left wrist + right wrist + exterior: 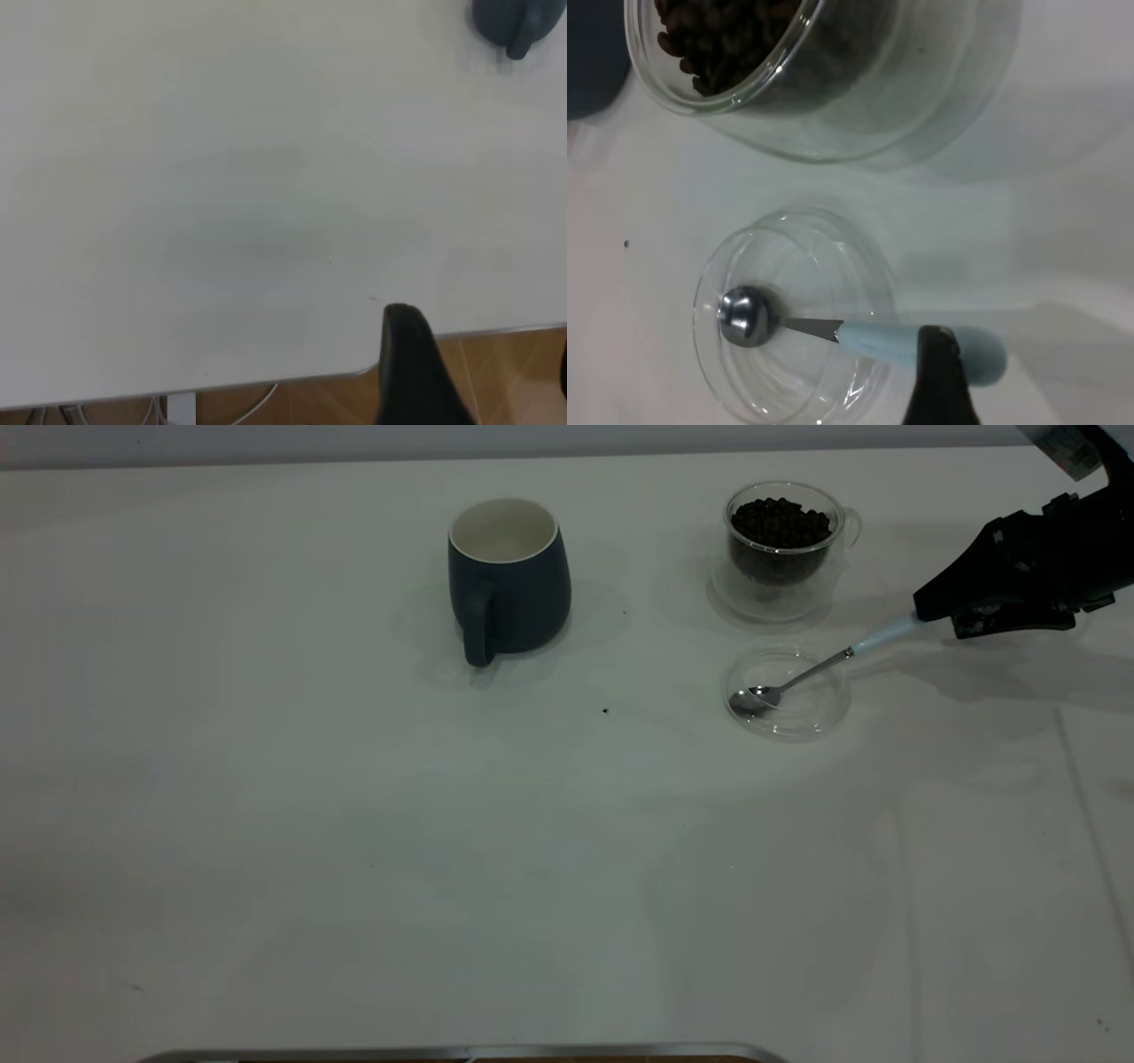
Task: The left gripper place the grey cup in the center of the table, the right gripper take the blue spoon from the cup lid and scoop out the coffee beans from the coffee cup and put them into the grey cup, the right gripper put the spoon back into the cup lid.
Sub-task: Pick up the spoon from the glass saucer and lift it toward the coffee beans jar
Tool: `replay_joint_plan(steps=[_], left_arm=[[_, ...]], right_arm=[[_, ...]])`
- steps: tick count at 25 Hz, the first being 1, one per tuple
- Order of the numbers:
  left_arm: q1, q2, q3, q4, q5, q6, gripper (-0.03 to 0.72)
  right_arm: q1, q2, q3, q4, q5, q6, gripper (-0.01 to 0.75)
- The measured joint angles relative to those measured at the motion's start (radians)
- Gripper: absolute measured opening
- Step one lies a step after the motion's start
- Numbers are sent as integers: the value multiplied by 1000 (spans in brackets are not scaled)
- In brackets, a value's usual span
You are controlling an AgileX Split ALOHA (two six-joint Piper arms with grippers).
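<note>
The grey cup (509, 580) stands upright mid-table, its handle toward the camera; it also shows far off in the left wrist view (514, 22). At the right, the glass coffee cup (780, 558) (833, 88) holds coffee beans (780, 521). In front of it lies the clear cup lid (806, 708) (797, 372). The blue spoon (802, 677) (877, 341) rests with its bowl in the lid and its handle over the rim. My right gripper (935, 622) is open at the handle's end, one finger (939, 372) crossing above it. The left gripper (485, 350) hangs open over the table's edge, holding nothing.
The white table (354, 824) stretches wide in front of and to the left of the grey cup. A dark speck (605, 710) lies between the cup and the lid. A metal edge (461, 1052) runs along the near side. Wooden floor (496, 390) shows past the table's rounded corner.
</note>
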Motion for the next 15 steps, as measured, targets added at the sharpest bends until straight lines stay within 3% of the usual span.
replay_joint_plan(steps=[15], left_arm=[[0, 0, 0, 0, 0, -2, 466]], right_arm=[[11, 2, -7, 49, 61, -26, 592]])
